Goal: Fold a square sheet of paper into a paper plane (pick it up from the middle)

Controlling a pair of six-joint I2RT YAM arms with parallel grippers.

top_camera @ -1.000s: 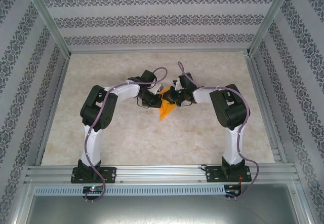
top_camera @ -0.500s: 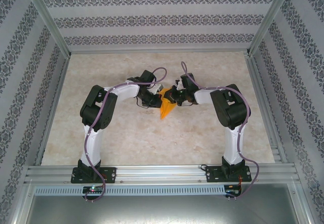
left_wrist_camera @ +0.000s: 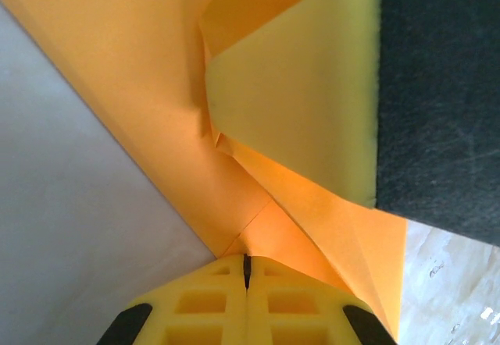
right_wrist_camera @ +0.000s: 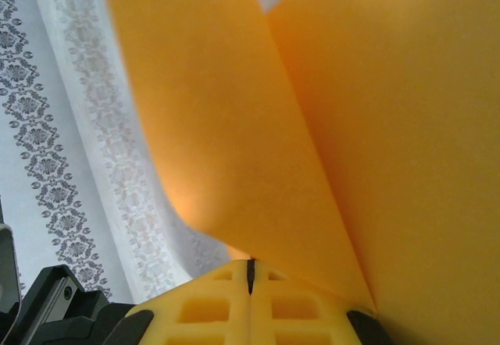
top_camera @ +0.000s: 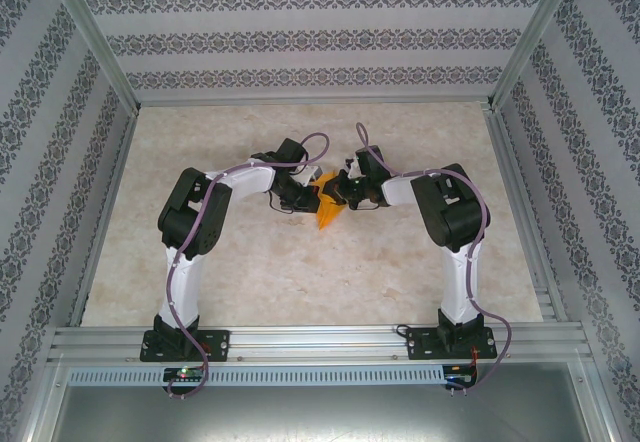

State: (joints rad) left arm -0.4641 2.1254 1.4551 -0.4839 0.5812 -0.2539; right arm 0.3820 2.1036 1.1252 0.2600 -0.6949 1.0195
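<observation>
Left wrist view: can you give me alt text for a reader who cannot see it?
The left gripper, fingertips shut, pinches the folded orange sheet of paper, which fans upward. A pale yellow pad with a dark body overlaps it at upper right; marbled table shows at lower right.

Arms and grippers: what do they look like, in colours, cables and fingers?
Both the left arm and right arm have white links, black joint housings and black bases, with a mauve cable looping along each. The left gripper and right gripper have yellow fingers moulded with square recesses.
</observation>
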